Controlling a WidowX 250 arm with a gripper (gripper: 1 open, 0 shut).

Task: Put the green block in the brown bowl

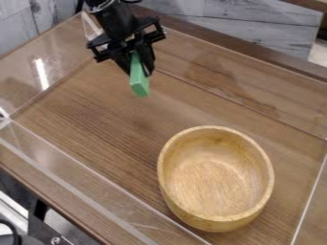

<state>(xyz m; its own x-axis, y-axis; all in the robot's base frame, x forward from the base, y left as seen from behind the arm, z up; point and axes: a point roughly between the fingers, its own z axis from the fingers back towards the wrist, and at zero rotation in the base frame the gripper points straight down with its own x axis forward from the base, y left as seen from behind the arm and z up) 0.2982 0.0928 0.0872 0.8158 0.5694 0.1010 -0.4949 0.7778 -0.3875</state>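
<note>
The green block (137, 77) is a bright green bar at the upper left of the wooden table, tilted with its lower end near the tabletop. My black gripper (132, 57) is shut on the block's upper end, coming down from above. I cannot tell whether the lower end touches the wood. The brown bowl (215, 177) sits at the lower right, wide, deep, light tan, with nothing inside it, well apart from the block.
The wooden table (90, 134) is ringed by a low clear plastic wall (76, 172) along the front and left. A whitish plank wall (255, 24) stands behind. Dark gear shows at the bottom left corner.
</note>
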